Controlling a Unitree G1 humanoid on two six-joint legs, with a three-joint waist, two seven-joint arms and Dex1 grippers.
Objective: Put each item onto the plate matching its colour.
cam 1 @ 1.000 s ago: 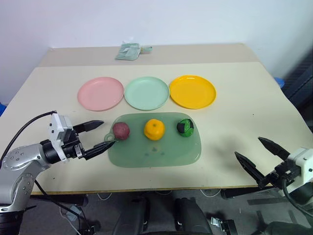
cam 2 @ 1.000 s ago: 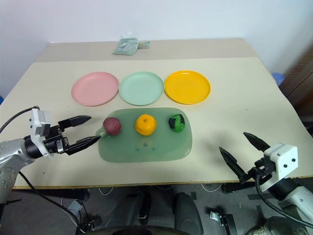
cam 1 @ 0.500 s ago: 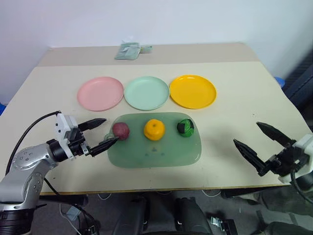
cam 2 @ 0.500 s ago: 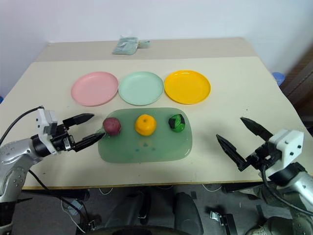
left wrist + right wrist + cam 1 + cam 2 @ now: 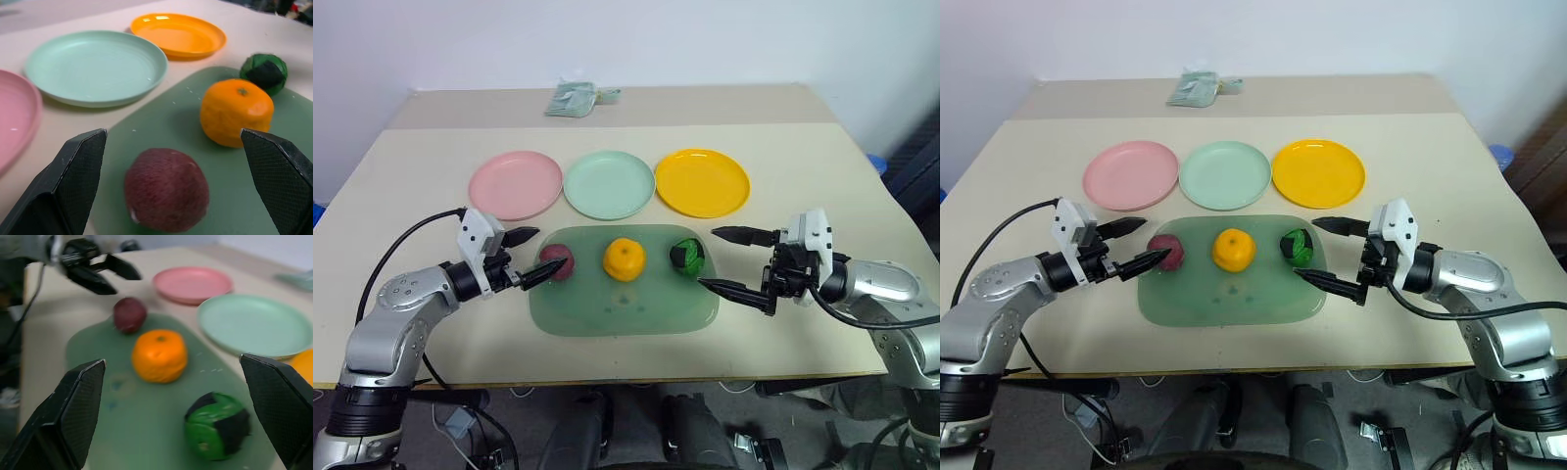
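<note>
While fingers (image 5: 543, 258) spread, purple-red ball (image 5: 556, 262) rests on tray (image 5: 623, 304).

Pink plate (image 5: 12, 122) cut off at the left wrist view's edge.

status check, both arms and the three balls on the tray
Left end effector open at purple ball. Right end effector open at green ball. Orange fruit untouched; all on tray. Nothing blocking.

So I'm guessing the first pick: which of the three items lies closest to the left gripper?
The dark purple-red ball, at the tray's left end, right before the open left gripper; the orange fruit and green ball lie farther right.
</note>
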